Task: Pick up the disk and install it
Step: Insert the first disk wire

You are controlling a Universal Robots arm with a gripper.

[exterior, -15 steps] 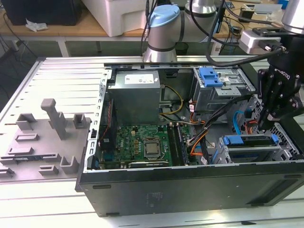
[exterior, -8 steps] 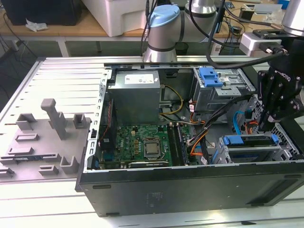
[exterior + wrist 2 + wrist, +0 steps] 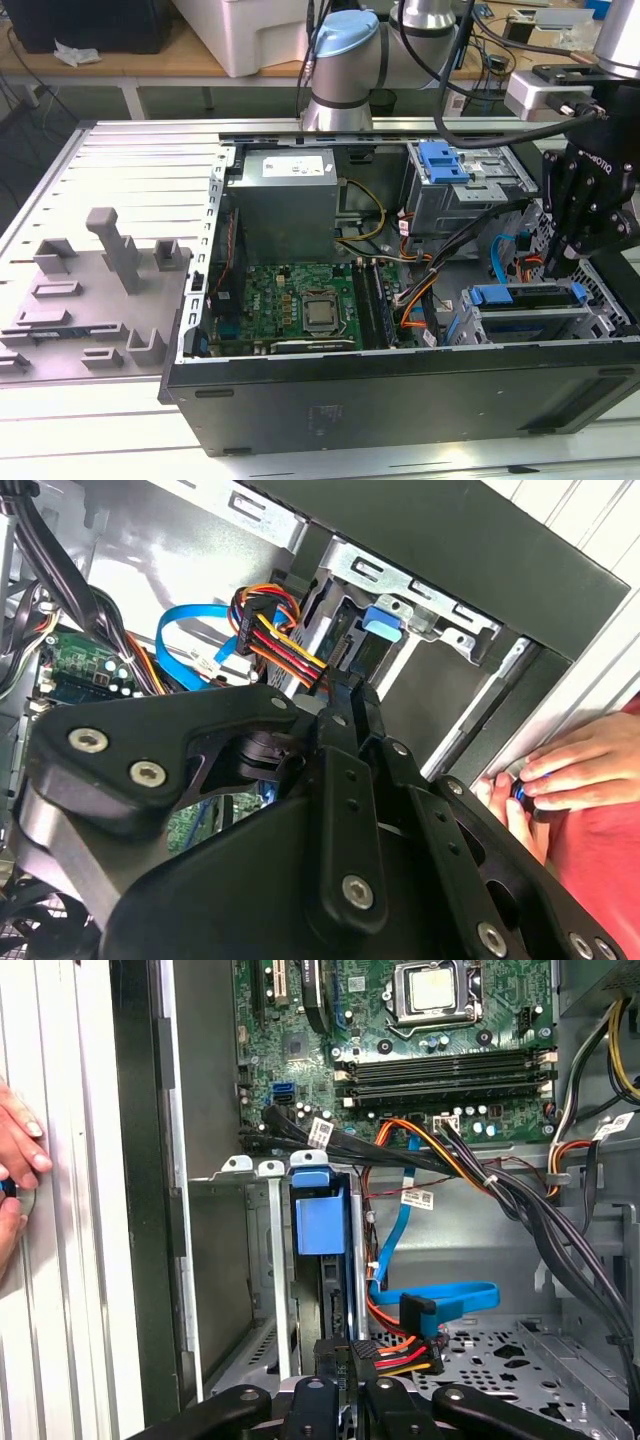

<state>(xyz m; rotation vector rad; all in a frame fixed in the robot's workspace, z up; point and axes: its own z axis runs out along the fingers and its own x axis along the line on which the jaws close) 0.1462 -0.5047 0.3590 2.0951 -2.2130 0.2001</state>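
An open computer case (image 3: 400,385) lies on its side on the worktop (image 3: 130,160). It holds a green motherboard (image 3: 300,300), a grey power supply (image 3: 285,195) at its far edge and a grey drive cage (image 3: 470,195) topped by a blue bracket (image 3: 440,160) in its far right corner.

The drive bay (image 3: 560,325) in the case's near right corner holds the disk (image 3: 525,297), which stands on its edge. Its long axis runs along the case's near edge and its blue handle points toward the motherboard.

The gripper (image 3: 556,268) hangs above the bay with its fingers drawn together, most likely on something thin. In the first wrist view its tips are just beside a connector with coloured wires (image 3: 400,1355). A person's hands hold a small object beside the case.
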